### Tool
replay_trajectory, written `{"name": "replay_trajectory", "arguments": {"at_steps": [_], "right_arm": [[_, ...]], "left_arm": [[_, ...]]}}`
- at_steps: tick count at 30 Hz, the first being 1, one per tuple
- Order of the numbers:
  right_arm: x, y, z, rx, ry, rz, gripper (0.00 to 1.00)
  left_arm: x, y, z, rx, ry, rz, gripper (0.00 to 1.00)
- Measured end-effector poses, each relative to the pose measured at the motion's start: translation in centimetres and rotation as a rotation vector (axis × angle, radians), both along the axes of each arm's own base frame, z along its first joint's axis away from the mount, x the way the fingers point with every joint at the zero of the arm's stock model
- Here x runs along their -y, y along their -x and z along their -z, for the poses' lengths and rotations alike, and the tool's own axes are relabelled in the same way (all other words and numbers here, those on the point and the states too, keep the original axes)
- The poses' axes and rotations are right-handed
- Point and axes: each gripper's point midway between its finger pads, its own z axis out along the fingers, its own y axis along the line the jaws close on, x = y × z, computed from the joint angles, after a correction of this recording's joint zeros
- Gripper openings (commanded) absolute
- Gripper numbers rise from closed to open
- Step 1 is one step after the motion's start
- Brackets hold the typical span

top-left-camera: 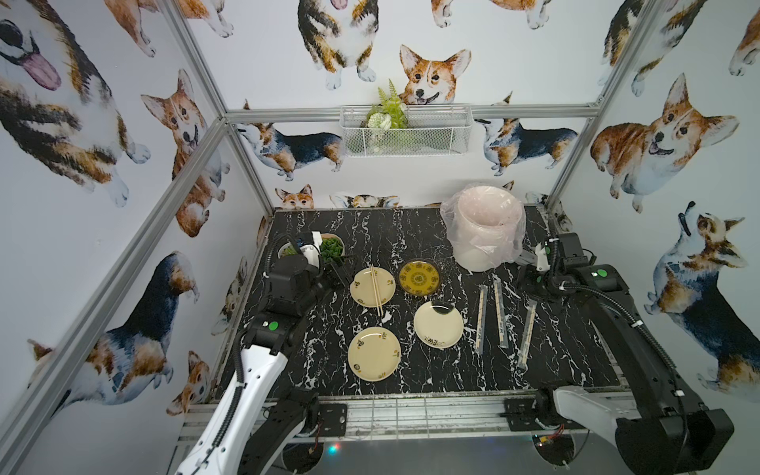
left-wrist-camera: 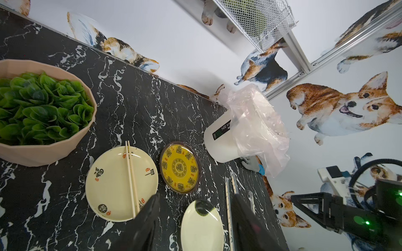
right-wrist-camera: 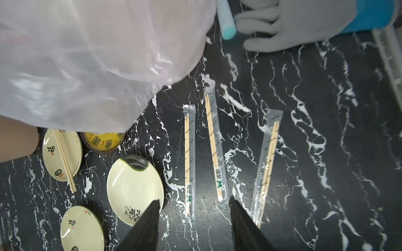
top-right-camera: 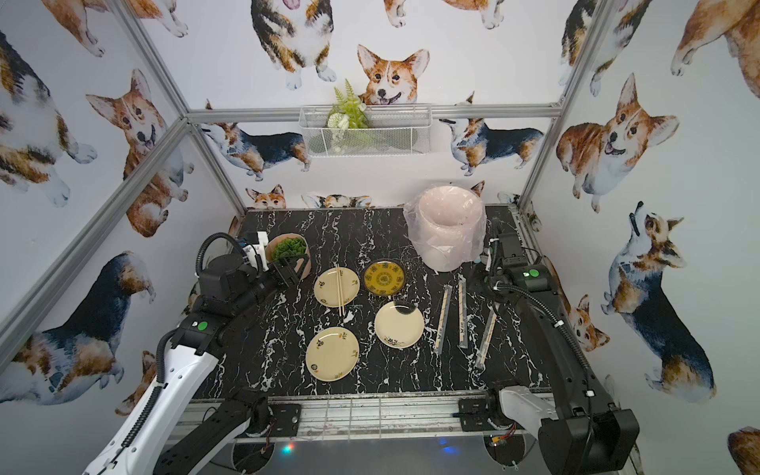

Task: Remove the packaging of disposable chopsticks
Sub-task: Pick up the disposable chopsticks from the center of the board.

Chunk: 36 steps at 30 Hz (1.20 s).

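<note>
Three chopstick pairs in clear packaging lie side by side right of the plates: left sleeve (top-left-camera: 482,318) (right-wrist-camera: 189,160), middle sleeve (top-left-camera: 501,314) (right-wrist-camera: 214,147), right sleeve (top-left-camera: 527,333) (right-wrist-camera: 268,160). A bare pair of disposable chopsticks (top-left-camera: 375,290) (left-wrist-camera: 131,180) rests across the far-left cream plate (top-left-camera: 362,283). My right gripper (top-left-camera: 524,283) (right-wrist-camera: 193,199) hangs open and empty above the table, by the sleeves' far ends. My left gripper (top-left-camera: 342,271) (left-wrist-camera: 195,196) is open too, empty, left of the plate with the bare pair.
A white bin with a crinkly liner (top-left-camera: 485,230) stands at the back right, a grey glove (right-wrist-camera: 293,24) lying beside it. A bowl of green leaves (top-left-camera: 331,249) sits back left. A yellow plate (top-left-camera: 418,277) and three cream plates (top-left-camera: 438,323) (top-left-camera: 374,353) occupy the middle.
</note>
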Motion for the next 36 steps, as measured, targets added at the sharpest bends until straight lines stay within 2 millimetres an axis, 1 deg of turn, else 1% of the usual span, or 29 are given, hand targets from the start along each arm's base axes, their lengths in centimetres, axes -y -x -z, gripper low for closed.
{"name": "replay_trajectory", "arguments": {"at_steps": [2,4,7,13,16,20,24,27,28,30,34,36], "right_arm": [[-0.5,0.2,3.1,-0.08,-0.034,0.022,0.5],[-0.9,0.4,5.7,-0.151,-0.054,0.04,0.49],[-1.1,0.0,8.9,-0.225,-0.061,0.065,0.47],[-1.1,-0.8,13.4,-0.319,-0.047,0.096,0.46],[-0.8,-1.0,15.1,-0.347,-0.021,0.107,0.44],[-0.5,-1.1,16.8,-0.378,0.005,0.117,0.44],[-0.4,-0.7,17.5,-0.407,0.043,0.121,0.37],[-0.2,-0.6,17.5,-0.407,0.072,0.116,0.29],[0.0,-0.5,17.6,-0.407,0.084,0.12,0.25],[0.2,-0.4,17.6,-0.406,0.096,0.12,0.21],[0.5,-0.1,17.6,-0.395,0.117,0.123,0.03],[0.6,0.0,17.6,-0.385,0.116,0.127,0.0]], "left_arm": [[0.5,-0.2,0.7,-0.026,0.004,0.021,0.56],[0.8,-0.3,0.8,-0.038,0.015,0.036,0.56],[1.2,-0.2,0.7,-0.037,0.028,0.052,0.56],[1.2,0.2,0.2,-0.023,0.033,0.057,0.57],[1.1,0.4,0.2,-0.023,0.032,0.057,0.57],[1.1,0.4,0.3,-0.028,0.027,0.057,0.57],[1.1,0.2,0.4,-0.033,0.022,0.055,0.57],[1.1,0.1,0.1,-0.031,0.022,0.055,0.57],[1.1,0.0,0.0,-0.029,0.022,0.055,0.57],[1.1,0.0,-0.1,-0.027,0.023,0.054,0.57],[1.1,-0.1,-0.2,-0.026,0.022,0.052,0.57],[1.1,0.0,-0.2,-0.025,0.022,0.052,0.57]]}}
